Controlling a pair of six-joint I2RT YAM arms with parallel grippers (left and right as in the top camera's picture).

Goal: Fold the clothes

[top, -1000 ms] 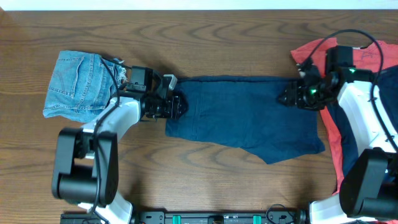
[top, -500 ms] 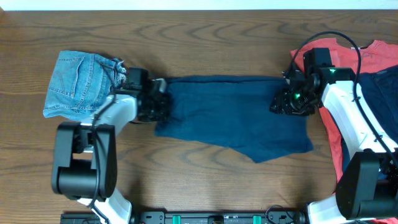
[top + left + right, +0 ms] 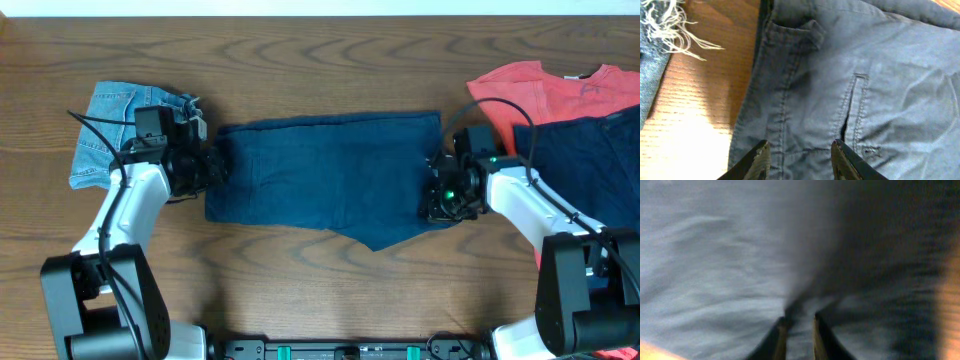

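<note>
Dark navy trousers (image 3: 330, 175) lie flat across the middle of the table. My left gripper (image 3: 212, 166) is at their left, waistband end, next to the light-blue denim shorts (image 3: 105, 140). In the left wrist view it (image 3: 800, 155) stands open just over the waistband and back pocket (image 3: 855, 100), with the shorts' frayed hem (image 3: 662, 30) at the upper left. My right gripper (image 3: 437, 200) is at the trousers' right end. The right wrist view shows it (image 3: 799, 325) shut on a pinched ridge of the navy cloth (image 3: 715, 255).
A coral-red T-shirt (image 3: 540, 85) lies at the far right with another dark navy piece (image 3: 590, 160) on top of it. Bare wooden table (image 3: 320, 60) shows behind and in front of the trousers.
Both arms have moved left and the trousers have slid left with them. The right gripper has closed on the cloth. The left gripper closed, and is now opening again.
</note>
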